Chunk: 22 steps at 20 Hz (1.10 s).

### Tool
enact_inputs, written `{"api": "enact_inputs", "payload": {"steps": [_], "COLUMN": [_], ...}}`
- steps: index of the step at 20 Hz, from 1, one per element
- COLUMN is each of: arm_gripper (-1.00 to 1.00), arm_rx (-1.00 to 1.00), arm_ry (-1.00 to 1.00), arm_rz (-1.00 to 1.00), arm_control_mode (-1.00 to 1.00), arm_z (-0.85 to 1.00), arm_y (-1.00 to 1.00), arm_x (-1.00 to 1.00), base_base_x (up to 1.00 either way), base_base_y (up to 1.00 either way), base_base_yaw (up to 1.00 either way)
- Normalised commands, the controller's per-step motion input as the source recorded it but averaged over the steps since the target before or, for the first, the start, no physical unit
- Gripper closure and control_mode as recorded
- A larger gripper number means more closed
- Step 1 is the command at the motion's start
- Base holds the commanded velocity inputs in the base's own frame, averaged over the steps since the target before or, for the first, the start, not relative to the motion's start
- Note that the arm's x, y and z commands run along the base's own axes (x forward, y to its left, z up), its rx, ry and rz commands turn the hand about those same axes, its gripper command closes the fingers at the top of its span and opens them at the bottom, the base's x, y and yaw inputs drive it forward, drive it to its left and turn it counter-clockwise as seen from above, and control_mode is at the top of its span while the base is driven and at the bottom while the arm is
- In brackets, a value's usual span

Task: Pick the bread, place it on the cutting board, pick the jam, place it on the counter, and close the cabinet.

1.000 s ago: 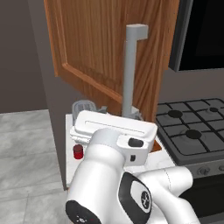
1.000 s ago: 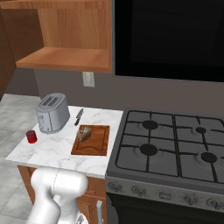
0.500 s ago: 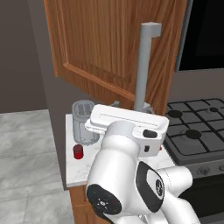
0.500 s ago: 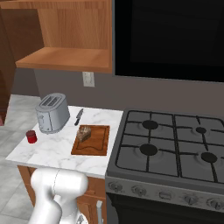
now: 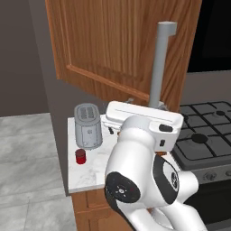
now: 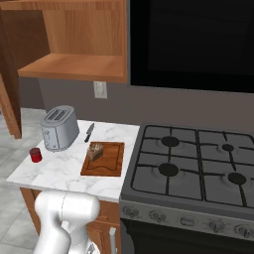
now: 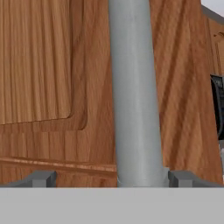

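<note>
I count 1 toaster (image 6: pixel 59 129), 1 jam (image 6: pixel 35 155), 1 knife (image 6: pixel 89 132), 1 cutting board (image 6: pixel 110 166) and 1 bread (image 6: pixel 95 151) on the table (image 6: pixel 54 171). Right of the frame I see 1 stove (image 6: pixel 193 173) with 4 burners. Upper left: 1 cabinet (image 6: pixel 74 44), 1 door (image 5: pixel 108 49), 1 handle (image 5: pixel 158 67).

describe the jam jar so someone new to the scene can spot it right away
Find the white marble counter left of the stove. On it stands a grey toaster; the jam sits in front of it, near the counter's left edge. It is the only red thing there: small and squat, far shorter than the toaster.
</note>
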Motion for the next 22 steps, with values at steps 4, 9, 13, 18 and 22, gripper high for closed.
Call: {"api": "enact_inputs", "payload": {"steps": [4, 9, 13, 18, 22], "arm_gripper": [-1.0, -1.0, -1.0, -1.0, -1.0], "arm_rx": [0.0, 0.0, 0.0, 0.0, 0.0], "arm_ry": [0.0, 0.0, 0.0, 0.0, 0.0], "arm_rz": [0.0, 0.0, 0.0, 0.0, 0.01], "arm_control_mode": [-1.0, -1.0, -1.0, -1.0, -1.0], "arm_z": [0.0, 0.0, 0.0, 0.0, 0.0], "arm_y": [-0.24, -0.23, -0.21, -0.18, -0.17], "arm_x": [0.26, 0.27, 0.28, 0.27, 0.27], "base_base_x": [0.0, 0.0, 0.0, 0.0, 0.0], "base_base_y": [0.0, 0.0, 0.0, 0.0, 0.0], "base_base_yaw": [0.0, 0.0, 0.0, 0.0, 0.0]}}
